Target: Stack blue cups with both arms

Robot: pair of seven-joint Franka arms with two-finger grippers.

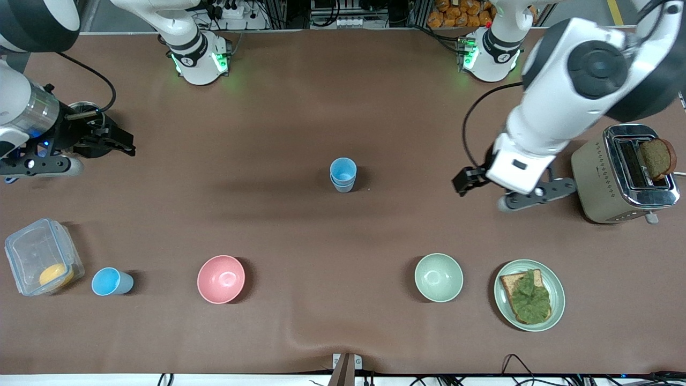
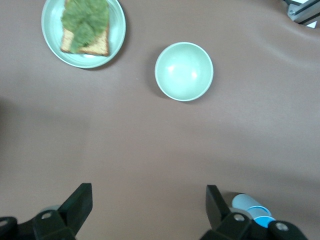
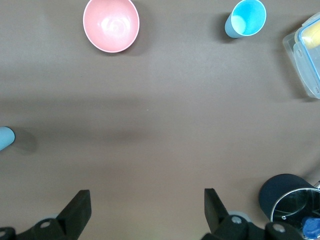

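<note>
Two blue cups [image 1: 343, 174] stand nested, one in the other, at the middle of the table; the stack also shows in the left wrist view [image 2: 246, 203] and at the edge of the right wrist view [image 3: 5, 138]. A third, sky blue cup [image 1: 110, 281] stands apart next to a clear container, and shows in the right wrist view [image 3: 245, 18]. My left gripper [image 1: 462, 181] is open and empty over bare table beside the toaster; its jaws stand wide apart in the left wrist view [image 2: 148, 205]. My right gripper [image 1: 126, 146] is open and empty at the right arm's end [image 3: 146, 207].
A pink bowl [image 1: 221, 279], a pale green bowl [image 1: 438, 277] and a plate with topped bread [image 1: 529, 295] stand nearer to the front camera. A clear lidded container [image 1: 40, 262] is beside the single cup. A toaster [image 1: 624, 174] holds bread. A dark round pot [image 3: 287, 197] lies under the right arm.
</note>
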